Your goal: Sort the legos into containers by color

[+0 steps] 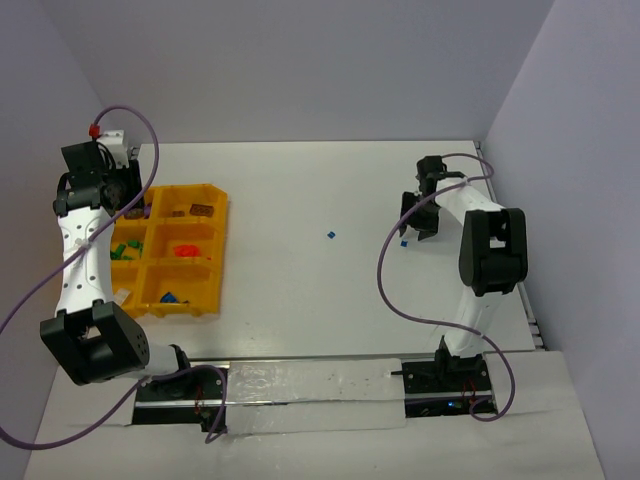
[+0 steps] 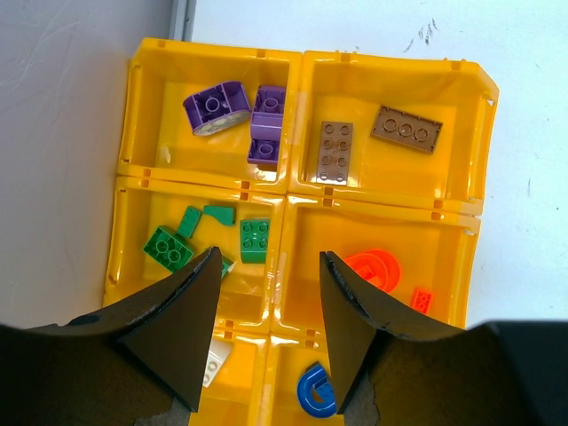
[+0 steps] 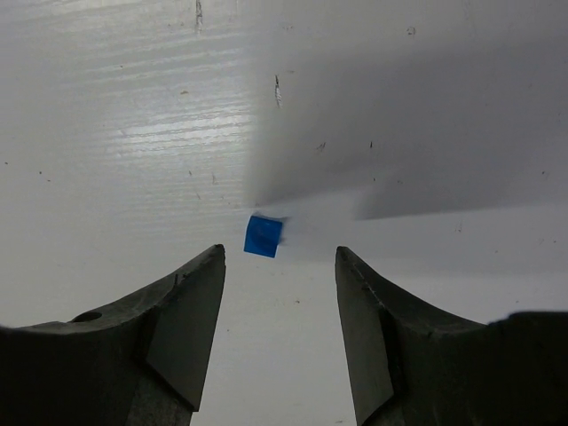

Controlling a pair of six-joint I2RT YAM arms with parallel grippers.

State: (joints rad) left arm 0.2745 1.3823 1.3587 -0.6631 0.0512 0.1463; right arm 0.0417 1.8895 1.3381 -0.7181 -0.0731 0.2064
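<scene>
Two open, empty grippers: left gripper (image 2: 270,256) hangs above the tray (image 2: 222,43)'s upper-left corner; right gripper (image 3: 280,250), well right of the tray, just beside a blue lego (image 3: 263,236).

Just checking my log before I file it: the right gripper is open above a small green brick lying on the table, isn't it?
Not quite: the brick is blue, not green, as the right wrist view shows. The right gripper is indeed open above it, and it lies on the table.
</scene>
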